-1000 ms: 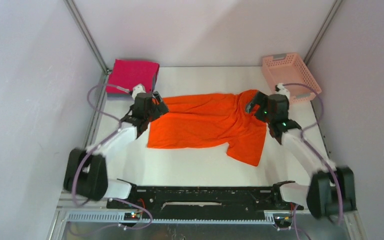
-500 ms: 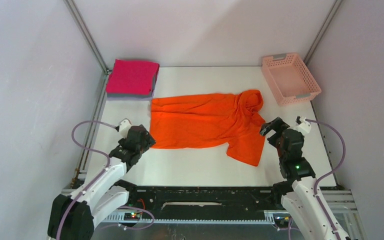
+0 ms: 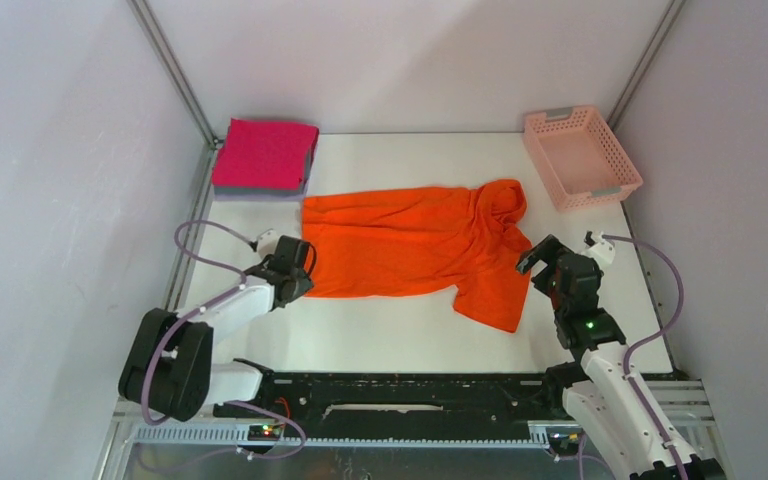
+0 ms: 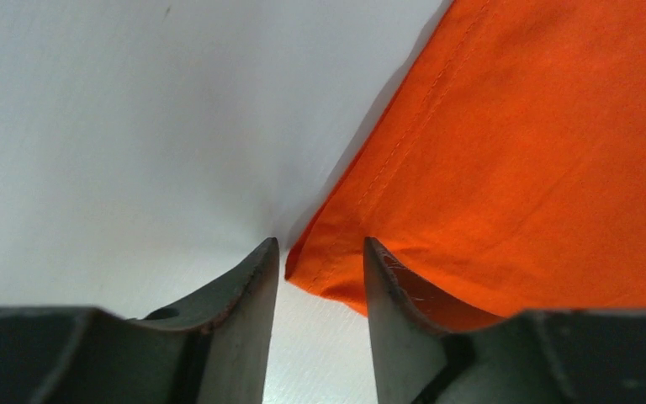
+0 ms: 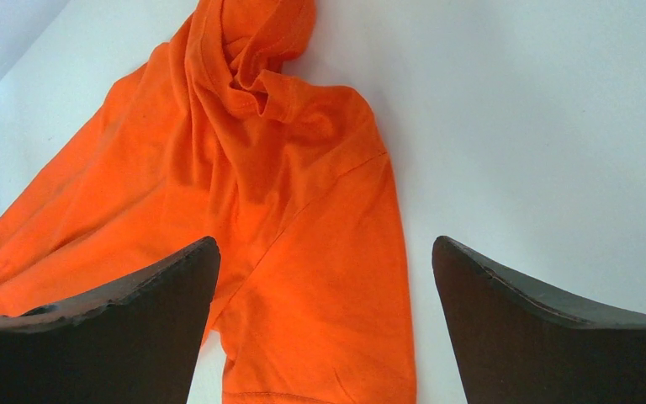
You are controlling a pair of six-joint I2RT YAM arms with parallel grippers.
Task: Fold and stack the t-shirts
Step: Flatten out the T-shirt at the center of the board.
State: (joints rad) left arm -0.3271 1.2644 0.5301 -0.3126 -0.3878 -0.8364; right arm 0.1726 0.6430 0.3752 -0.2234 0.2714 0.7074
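Left tool [image 4: 320,246] has narrowed around the orange tee [image 4: 513,151] (its hem corner).

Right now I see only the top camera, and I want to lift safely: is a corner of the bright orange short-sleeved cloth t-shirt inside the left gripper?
Observer: Yes. The left wrist view shows the hemmed corner of the orange t-shirt between the jaws of the left gripper, which stand part open, not yet pinching it.
Operator: And the right side?
Observer: The right gripper is wide open above the sleeve, holding nothing.
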